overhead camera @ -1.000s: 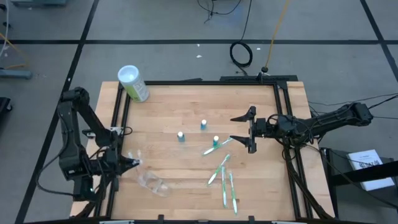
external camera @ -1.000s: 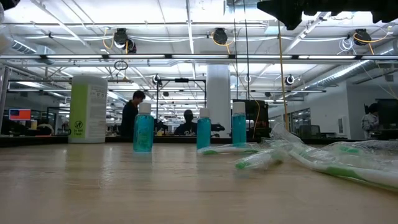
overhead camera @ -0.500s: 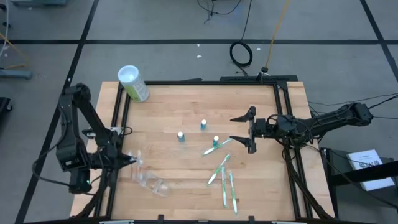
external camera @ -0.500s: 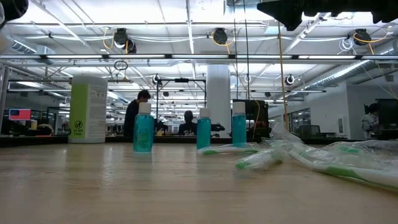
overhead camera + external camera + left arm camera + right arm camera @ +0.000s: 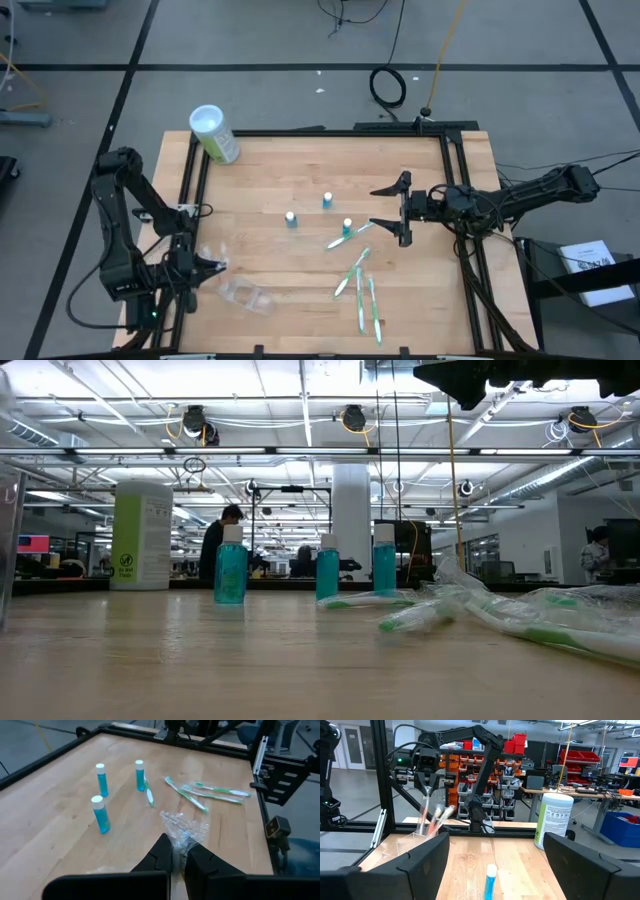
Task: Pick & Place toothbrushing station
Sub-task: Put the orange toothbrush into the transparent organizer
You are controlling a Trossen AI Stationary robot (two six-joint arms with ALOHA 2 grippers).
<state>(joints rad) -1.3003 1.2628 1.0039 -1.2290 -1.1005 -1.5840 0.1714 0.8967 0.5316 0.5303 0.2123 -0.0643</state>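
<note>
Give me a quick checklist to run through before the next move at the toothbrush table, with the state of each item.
1. Left gripper shut on a wrapped toothbrush at the clear plastic holder near the table's left edge: ok, fingers pinch the crinkled plastic.
2. Right gripper open and free: ok, it hovers by the table's right side, holding nothing.
3. Three white-capped tubes upright: ok, all three stand mid-table.
4. Toothbrushes reachable: ok, loose on the wood, right of the holder.
5. Holder mouth facing the toothbrushes: cannot tell, the plastic is too clear to read.
6. Green canister clear of the work: ok, at the far left corner.
</note>
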